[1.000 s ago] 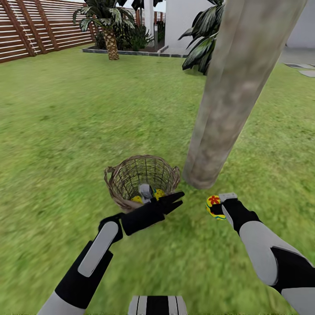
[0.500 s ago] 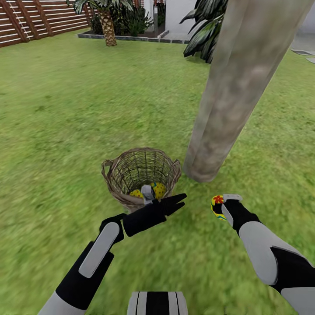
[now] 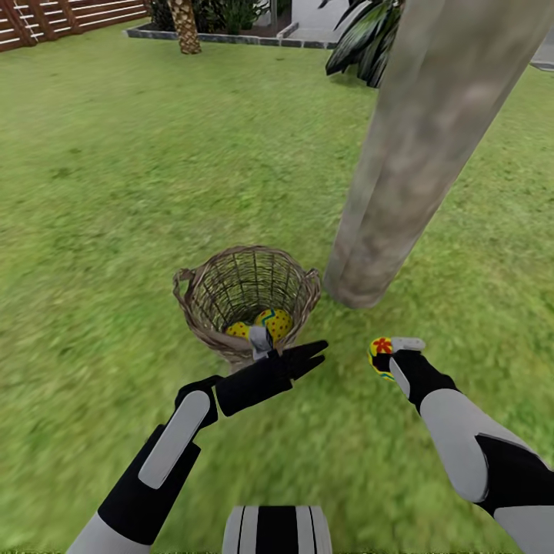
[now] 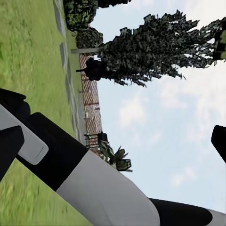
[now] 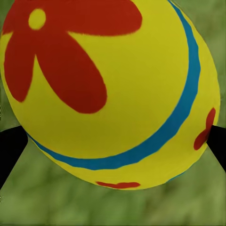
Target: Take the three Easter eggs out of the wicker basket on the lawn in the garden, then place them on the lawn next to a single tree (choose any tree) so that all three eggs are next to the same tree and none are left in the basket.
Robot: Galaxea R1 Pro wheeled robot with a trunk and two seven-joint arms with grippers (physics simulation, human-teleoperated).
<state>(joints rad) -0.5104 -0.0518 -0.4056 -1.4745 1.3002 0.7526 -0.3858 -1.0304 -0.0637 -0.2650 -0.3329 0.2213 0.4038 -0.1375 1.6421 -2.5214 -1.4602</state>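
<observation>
The wicker basket [image 3: 201, 302] stands on the lawn [image 3: 115, 192] just left of the tree's thick mottled trunk [image 3: 408, 154]. Two Easter eggs [image 3: 274, 322] lie inside it, yellow with blue bands. My left gripper [image 3: 314, 357] hovers open just in front of the basket's near rim; its black fingertips [image 4: 8, 151] stand wide apart in the left wrist view. My right gripper [image 3: 385, 355] is shut on the third egg [image 3: 379, 354], low over the grass a little in front of the trunk's foot. Close up, that egg [image 5: 108, 89] shows a red flower and a blue band.
A slatted brown fence [image 3: 46, 19] runs along the far left. A scaly palm trunk [image 3: 185, 27] and a stone-edged bed [image 3: 231, 37] lie at the back. Dark palm fronds [image 3: 358, 46] hang behind the tree. Open grass spreads left and right of the basket.
The head camera has tilted down, so the whole picture has shifted and more of the basket's inside shows. Both arms hold almost the same pose, the right still gripping its egg.
</observation>
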